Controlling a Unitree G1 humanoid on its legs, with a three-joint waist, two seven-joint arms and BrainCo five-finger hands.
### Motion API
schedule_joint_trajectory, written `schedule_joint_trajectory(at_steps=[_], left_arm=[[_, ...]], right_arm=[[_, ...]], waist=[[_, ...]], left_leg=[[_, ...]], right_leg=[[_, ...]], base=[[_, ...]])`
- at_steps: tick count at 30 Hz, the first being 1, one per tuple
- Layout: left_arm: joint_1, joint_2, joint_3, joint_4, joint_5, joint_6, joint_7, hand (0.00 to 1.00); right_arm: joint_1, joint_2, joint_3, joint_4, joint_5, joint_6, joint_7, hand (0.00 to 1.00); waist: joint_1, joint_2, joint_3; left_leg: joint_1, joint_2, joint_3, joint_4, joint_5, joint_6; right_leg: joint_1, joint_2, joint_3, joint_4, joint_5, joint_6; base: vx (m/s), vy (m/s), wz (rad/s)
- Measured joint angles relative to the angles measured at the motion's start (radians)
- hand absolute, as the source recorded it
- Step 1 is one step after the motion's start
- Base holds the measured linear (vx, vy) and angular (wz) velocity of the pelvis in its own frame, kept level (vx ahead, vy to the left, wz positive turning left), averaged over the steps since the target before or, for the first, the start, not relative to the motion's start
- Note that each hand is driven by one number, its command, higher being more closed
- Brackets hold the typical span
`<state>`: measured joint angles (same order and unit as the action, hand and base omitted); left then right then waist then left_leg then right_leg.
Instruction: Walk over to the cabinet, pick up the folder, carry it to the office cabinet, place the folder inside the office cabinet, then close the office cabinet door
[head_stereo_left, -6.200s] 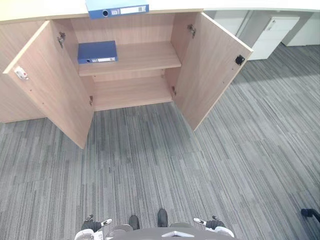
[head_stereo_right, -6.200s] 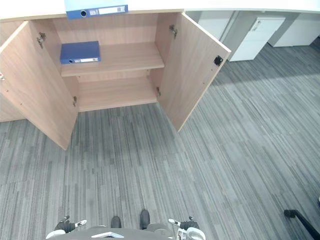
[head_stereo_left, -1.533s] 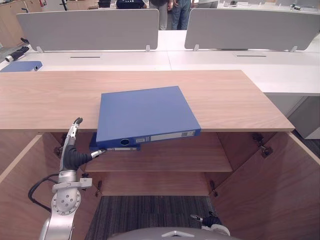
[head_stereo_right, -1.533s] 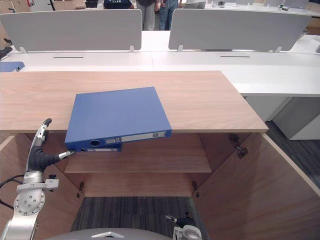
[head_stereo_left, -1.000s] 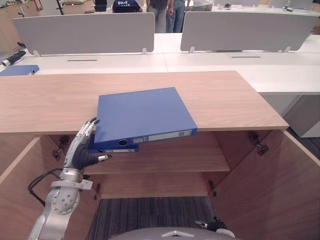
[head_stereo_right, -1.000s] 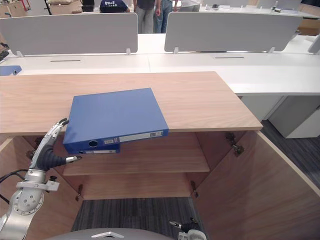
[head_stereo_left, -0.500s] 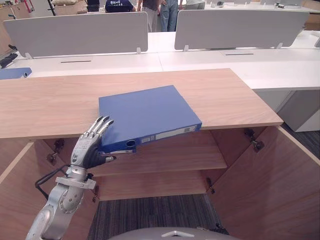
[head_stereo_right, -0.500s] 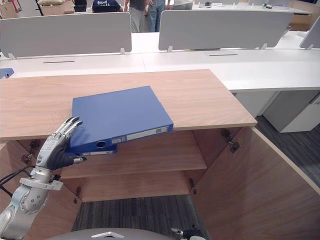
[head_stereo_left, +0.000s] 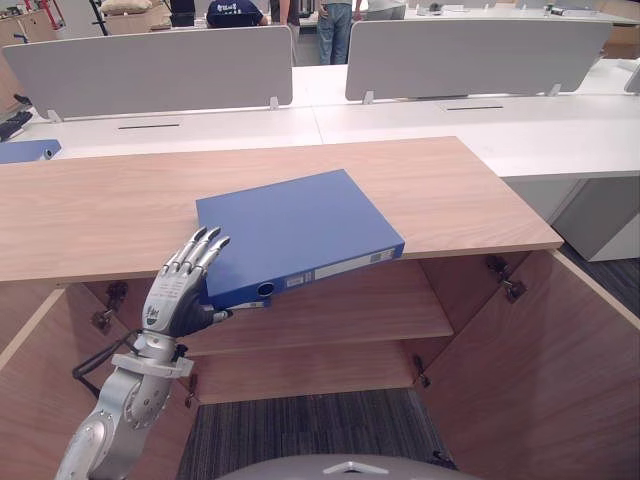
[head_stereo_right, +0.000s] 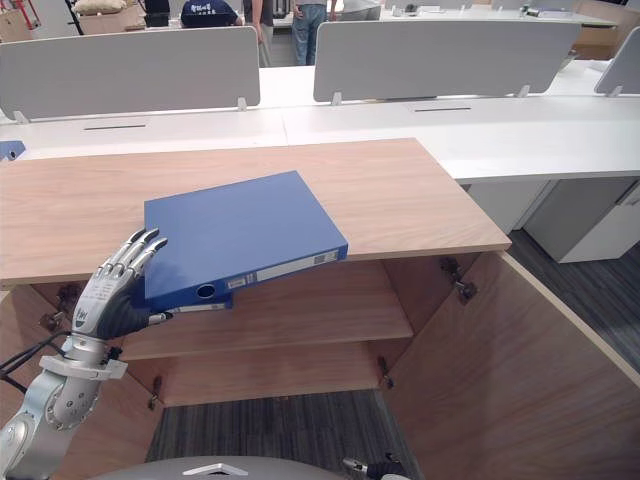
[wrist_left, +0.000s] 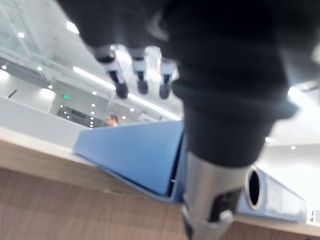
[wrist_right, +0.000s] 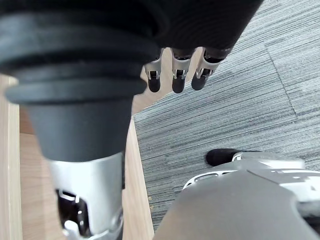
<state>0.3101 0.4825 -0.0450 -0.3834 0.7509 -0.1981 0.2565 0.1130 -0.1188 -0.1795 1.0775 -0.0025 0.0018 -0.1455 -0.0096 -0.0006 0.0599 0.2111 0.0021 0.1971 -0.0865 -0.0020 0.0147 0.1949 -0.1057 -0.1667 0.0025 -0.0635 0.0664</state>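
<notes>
A blue folder (head_stereo_left: 295, 230) lies flat on the wooden top (head_stereo_left: 90, 215) of the open cabinet. Its spine with a white label hangs over the front edge. My left hand (head_stereo_left: 178, 295) is at the folder's near left corner. Its fingers (wrist_left: 142, 75) lie straight over the cover and its thumb (wrist_left: 212, 200) reaches under the spine, so the hand is open. My right hand (wrist_right: 172, 75) hangs low over the carpet with relaxed, straight fingers and holds nothing.
Both cabinet doors stand open, the right door (head_stereo_left: 560, 370) and the left door (head_stereo_left: 30, 400). Inside is a shelf (head_stereo_left: 340, 315). Another blue folder (head_stereo_left: 25, 150) lies on the white desk (head_stereo_left: 400, 115) behind. People (head_stereo_left: 335, 15) stand beyond grey dividers (head_stereo_left: 470, 55).
My left hand has risen from below the cabinet's top to the folder's left corner, its fingers now over the cover. The folder has turned a little, its spine now slanted.
</notes>
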Motion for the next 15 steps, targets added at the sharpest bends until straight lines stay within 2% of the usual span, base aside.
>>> schedule_joint_trajectory(at_steps=[10,15], left_arm=[[0.0,-0.023,-0.052,-0.004,-0.005,-0.01,-0.003,0.0],[0.0,-0.033,-0.093,-0.044,-0.049,-0.022,-0.013,0.0]], right_arm=[[0.001,-0.002,0.01,0.001,0.0,0.002,0.005,0.0],[0.001,-0.002,0.011,0.003,0.0,0.002,0.006,0.0]], waist=[[-0.004,-0.001,-0.016],[-0.011,-0.001,-0.022]], left_leg=[[-0.001,0.0,-0.001,0.0,0.0,0.0],[-0.001,0.0,-0.001,0.0,0.0,0.0]], right_leg=[[-0.001,0.0,-0.001,-0.001,0.0,0.0],[-0.001,0.0,-0.001,-0.001,0.0,0.0]], base=[[0.0,0.0,0.0],[0.0,0.0,0.0]])
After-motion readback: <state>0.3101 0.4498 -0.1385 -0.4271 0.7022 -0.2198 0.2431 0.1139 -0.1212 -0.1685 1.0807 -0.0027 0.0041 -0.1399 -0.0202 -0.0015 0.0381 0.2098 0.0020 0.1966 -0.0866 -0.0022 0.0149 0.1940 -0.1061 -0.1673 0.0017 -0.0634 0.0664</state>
